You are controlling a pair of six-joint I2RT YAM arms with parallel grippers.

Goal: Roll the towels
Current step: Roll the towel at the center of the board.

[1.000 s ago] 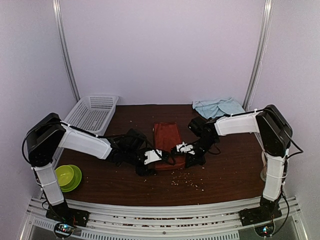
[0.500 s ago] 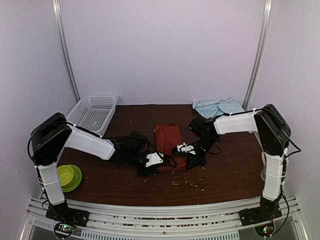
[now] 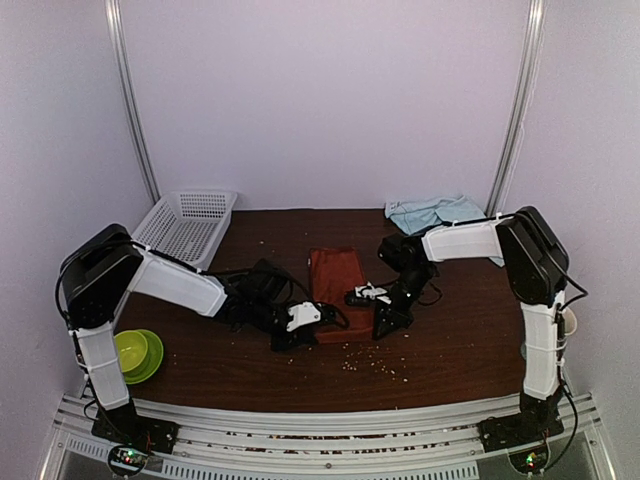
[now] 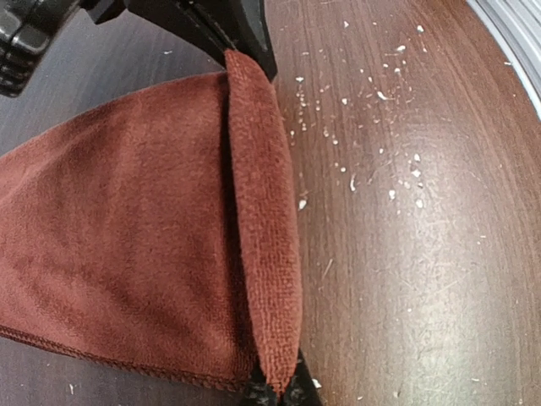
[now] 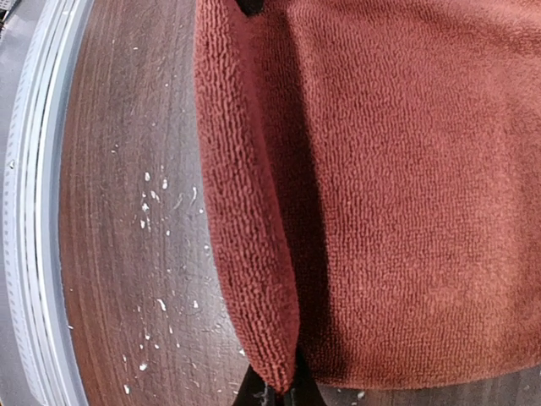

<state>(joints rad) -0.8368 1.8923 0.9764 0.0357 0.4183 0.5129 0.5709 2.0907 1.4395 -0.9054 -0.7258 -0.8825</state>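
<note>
The rust-red towel (image 3: 336,275) lies flat in the middle of the table, long side running away from the arms. Its near edge (image 4: 264,254) is raised into a narrow standing fold. My left gripper (image 3: 318,326) is shut on the left end of that fold (image 4: 275,392). The right gripper (image 3: 375,322) is shut on the other end (image 5: 277,391). In the right wrist view the pinched fold (image 5: 245,211) runs up the frame. The light-blue towel (image 3: 437,212) lies crumpled at the back right, away from both grippers.
A white basket (image 3: 185,226) stands at the back left. A green bowl (image 3: 135,352) sits near the left arm's base. Pale crumbs (image 3: 375,365) are scattered on the dark wood in front of the red towel. The table's front rail (image 5: 34,211) is close.
My left gripper has shut on the red towel's near edge, which now stands up as a fold. The right gripper stayed shut on its end and drew in slightly.
</note>
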